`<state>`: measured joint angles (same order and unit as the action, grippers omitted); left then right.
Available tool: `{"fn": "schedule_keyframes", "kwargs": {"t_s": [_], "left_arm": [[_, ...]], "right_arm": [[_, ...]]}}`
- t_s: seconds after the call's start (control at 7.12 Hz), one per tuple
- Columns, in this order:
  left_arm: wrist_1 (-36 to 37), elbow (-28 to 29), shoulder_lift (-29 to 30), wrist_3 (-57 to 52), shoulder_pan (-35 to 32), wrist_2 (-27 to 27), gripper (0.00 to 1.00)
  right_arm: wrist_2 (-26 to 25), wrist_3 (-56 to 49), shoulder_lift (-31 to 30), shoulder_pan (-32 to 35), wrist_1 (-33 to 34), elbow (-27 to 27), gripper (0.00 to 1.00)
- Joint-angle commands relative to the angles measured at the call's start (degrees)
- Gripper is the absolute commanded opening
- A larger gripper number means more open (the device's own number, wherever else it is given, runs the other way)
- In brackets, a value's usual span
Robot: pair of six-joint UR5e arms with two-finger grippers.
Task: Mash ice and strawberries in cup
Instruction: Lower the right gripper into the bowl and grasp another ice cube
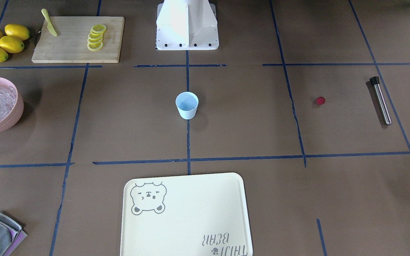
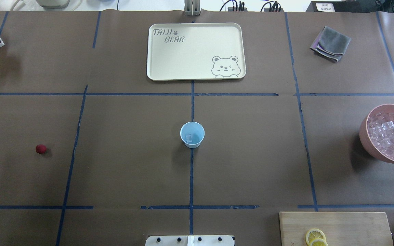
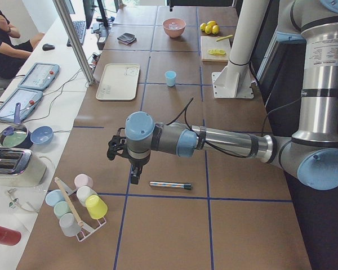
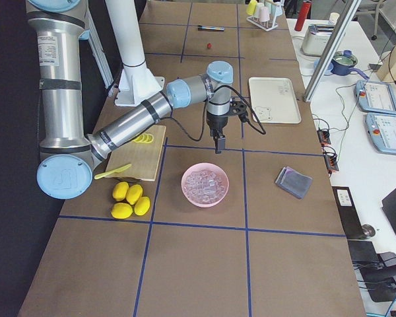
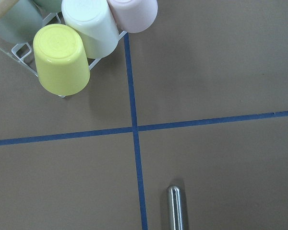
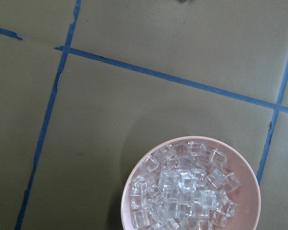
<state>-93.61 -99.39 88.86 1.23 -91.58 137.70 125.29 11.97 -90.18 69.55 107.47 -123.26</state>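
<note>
The light-blue cup [image 2: 192, 135] stands upright at the middle of the worktop [image 2: 115, 171], on a blue tape line [image 2: 191, 177], with one clear ice cube [image 2: 188, 137] at its bottom. The strawberry [image 2: 41, 149], a small dark-red piece, lies well apart on the robot's left, near a steel muddler [image 1: 381, 101]. A heap of ice cubes [image 2: 390, 135] fills the pink bowl [image 2: 365, 140] on the right. The left end effector [image 3: 134, 169] hovers near the muddler's end, and the right end effector [image 4: 218, 142] just beside the bowl. Both are wide open.
</note>
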Motion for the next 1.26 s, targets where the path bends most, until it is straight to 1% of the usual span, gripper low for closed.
{"fn": "schedule_keyframes", "kwargs": {"t_s": [0.0,0.14,0.28,0.42,0.56,0.7,0.84,0.98,1.12], "left_arm": [[-0.1,-0.5,-0.1,1.0,0.0,0.0,1.00],[-0.1,-2.0,-1.4,1.1,0.1,0.0,1.00],[0.0,-3.3,-2.3,1.1,0.0,-0.1,1.00],[-0.1,-3.7,-2.4,3.0,0.1,-0.1,1.00],[-0.1,-3.8,-2.4,3.3,0.1,0.0,1.00],[-0.1,-3.8,-2.4,3.3,0.1,-0.1,1.00],[-0.1,-3.8,-2.4,3.3,0.1,-0.1,1.00],[-0.1,-3.8,-2.4,3.3,0.1,-0.1,1.00],[-0.1,-3.7,-2.4,3.3,0.1,-0.1,1.00]], "right_arm": [[0.6,-4.3,-1.4,0.4,-0.1,2.8,0.99],[1.0,-5.0,-1.4,0.4,-0.2,3.9,0.99],[1.0,-5.0,-3.1,0.3,-5.8,6.3,0.99],[1.2,-3.8,-5.3,0.3,-16.3,10.8,0.98],[1.5,-3.1,-6.5,0.3,-19.6,12.9,0.96],[2.8,-3.2,-6.4,0.3,-20.0,15.5,0.94],[4.4,-3.1,-6.3,0.2,-20.1,16.6,0.87],[5.0,-3.2,-6.4,0.2,-20.0,16.7,0.77],[4.9,-3.6,-6.4,-0.6,-20.0,16.6,0.74]]}}
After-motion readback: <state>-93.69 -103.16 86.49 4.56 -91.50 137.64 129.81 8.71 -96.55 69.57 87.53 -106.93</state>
